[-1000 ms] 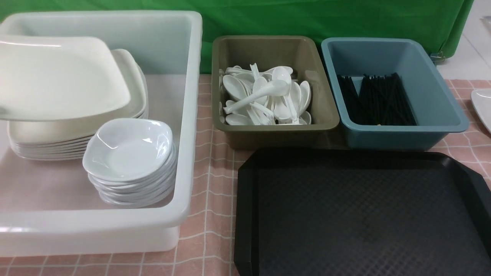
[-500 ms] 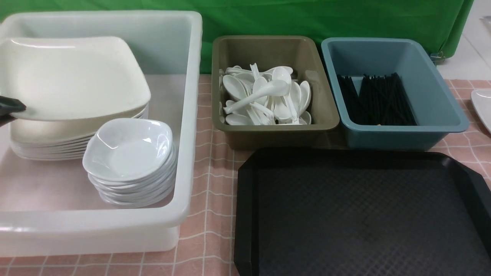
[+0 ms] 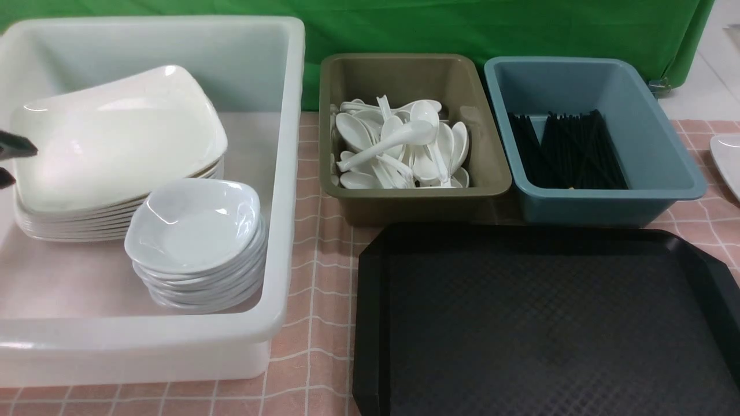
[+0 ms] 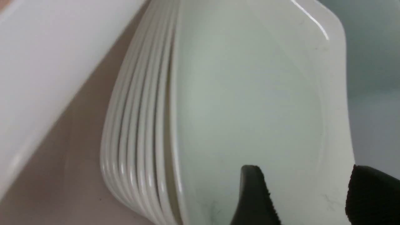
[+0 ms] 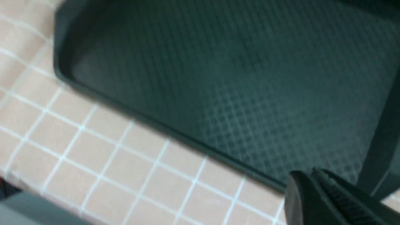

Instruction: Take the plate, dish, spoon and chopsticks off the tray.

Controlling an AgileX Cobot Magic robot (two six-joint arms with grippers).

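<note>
Glossy white plate [image 3: 115, 144] lies tilted on the stack [image 3: 69, 225] inside the tub [image 3: 283, 173]. It is probably stiff, light and slippery, best pinched at its rim. Left gripper [image 3: 11, 164] stands open at that rim; right gripper [image 5: 309, 175] is closed, empty.

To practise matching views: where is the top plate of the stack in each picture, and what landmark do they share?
Front view: far left, the plate lies tilted on the stack in the tub.
Left wrist view: the plate fills the middle, its rim showing inside the open left gripper.
Right wrist view: not in it.
Landmark: the stack links front and left wrist; the tray links front and right wrist.
</note>
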